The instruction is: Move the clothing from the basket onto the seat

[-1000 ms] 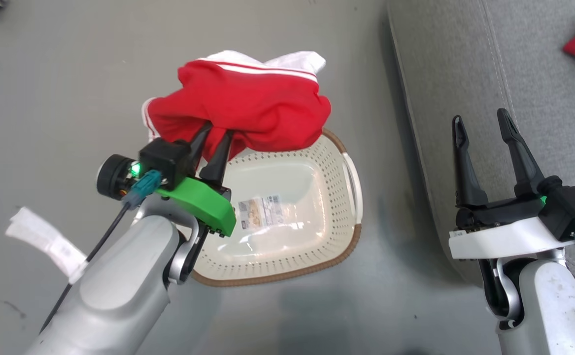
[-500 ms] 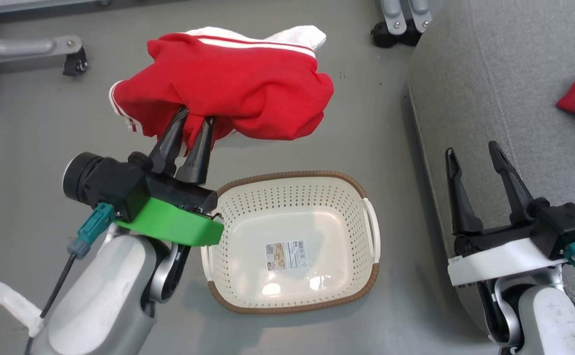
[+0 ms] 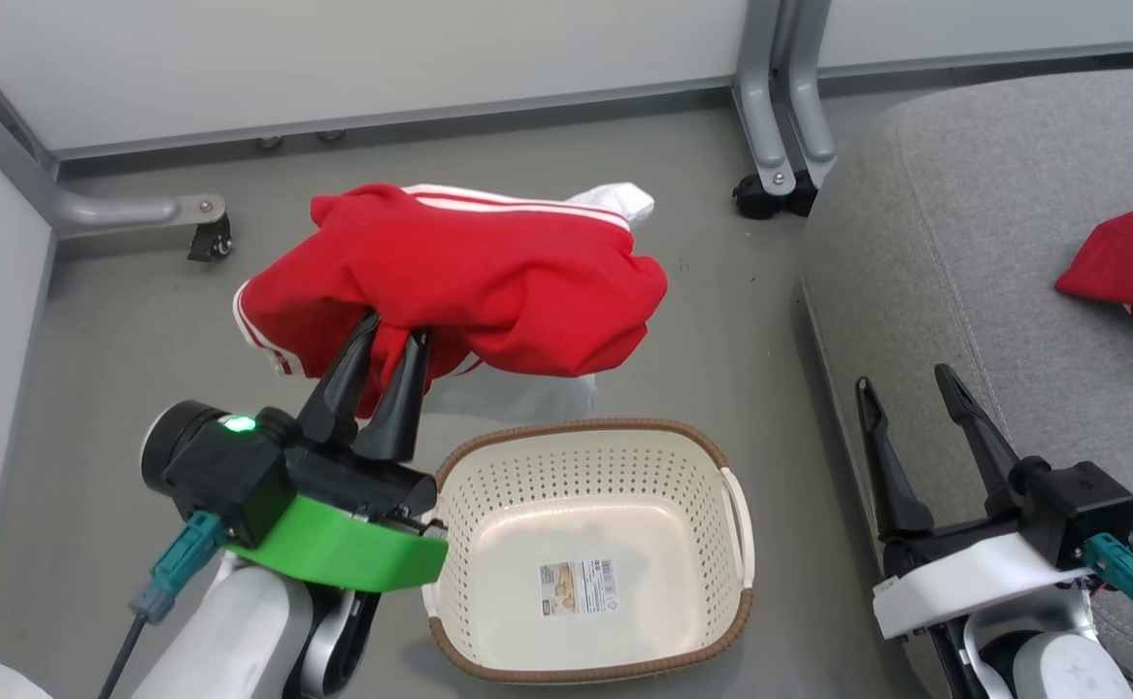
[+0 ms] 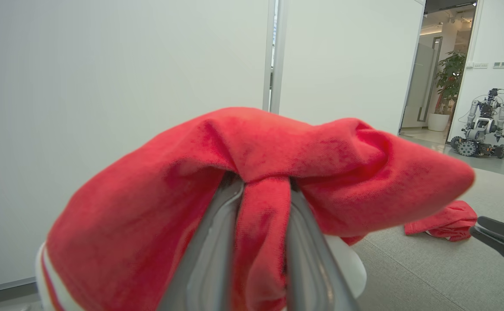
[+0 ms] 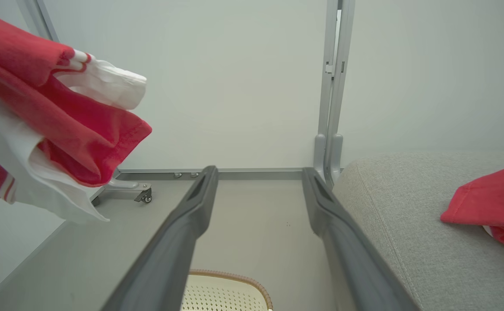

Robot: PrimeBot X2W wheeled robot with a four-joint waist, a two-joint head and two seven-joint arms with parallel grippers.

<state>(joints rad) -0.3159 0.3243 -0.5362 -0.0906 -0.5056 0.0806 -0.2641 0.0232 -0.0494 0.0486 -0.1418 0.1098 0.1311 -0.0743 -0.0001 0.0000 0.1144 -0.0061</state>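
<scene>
left gripper (image 3: 396, 330): clamped on a bunched fold of the held red piece (image 3: 488, 282). in the left wrist view a strip of cloth is pinched between the 2 fingers, and the rest drapes over and past the tips.
right gripper (image 3: 901, 379): fingers spread with nothing between them, hovering at the front edge of the seat (image 3: 954, 252).
held red piece: in the air, clear of the basket (image 3: 585, 427), above the floor (image 3: 139, 320) beyond the basket's far rim and well left of the seat. white lining and striped trim hang from its underside.
second red piece (image 3: 1124, 267): lying on the seat, toward its right side.
basket: on the floor between the 2 arms. it holds no clothing, only the label sticker (image 3: 578, 587) on its bottom.
stage: likely the last carry, with 1 piece down and 1 aloft. the swing across to the seat is not yet made.
risk 1: the grip takes only a narrow fold, so a quick swing could let the fabric slide out and drop short of the seat.
risk 2: the trailing lining hangs low, so a flat path could drag it over the basket rim and shove or tip the light basket.
risk 3: the right gripper stands between load and seat, so cloth could snag on its spread fingers.
risk 4: let go too near the seat's rounded front edge, the piece may slump off to the floor.
</scene>
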